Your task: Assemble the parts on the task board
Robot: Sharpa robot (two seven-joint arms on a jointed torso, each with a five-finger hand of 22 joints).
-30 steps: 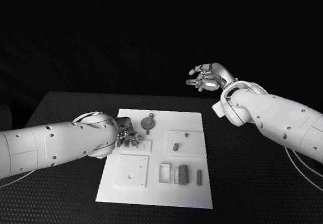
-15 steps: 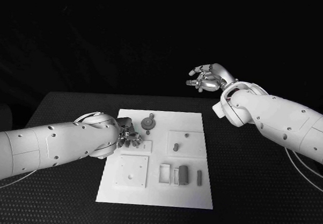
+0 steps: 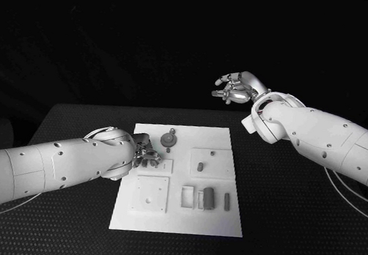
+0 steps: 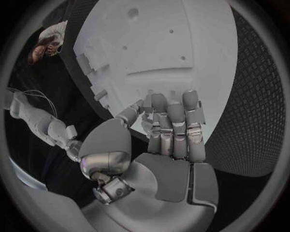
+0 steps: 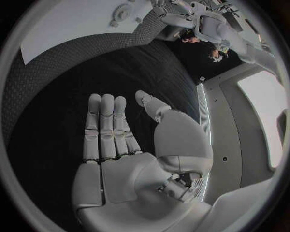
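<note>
The board (image 3: 182, 183) lies flat in the middle of the table (image 3: 289, 224). The left hand (image 3: 144, 155) sits over the board's left edge, fingers bent down toward the surface. In the left wrist view the fingers (image 4: 172, 121) lie close together and extended over the board (image 4: 151, 43), with the thumb set off to one side. No part can be seen between thumb and fingers; whether the fingertips press on a part underneath cannot be told from these views.

The right hand (image 3: 234, 88) is raised well clear of the board, beyond its far edge. In the right wrist view its palm is flat and the fingers (image 5: 103, 125) are straight and close together. It is released and holds nothing.

Position of parts relative to the left hand:
- A round part (image 3: 168, 140) stands just beyond the fingertips.
- A small peg (image 3: 199, 165) lies beside the hand, toward the board's right half.
- A row of upright blocks (image 3: 205, 198) lies nearer the robot than the hand, well apart from it.

Progress, as a judgement: the task appears to be at an early or middle stage. Several parts seem to lie loose or unseated, so most of the assembly likely remains. The left hand is placed for the next pick or press; the right hand is idle.
</note>
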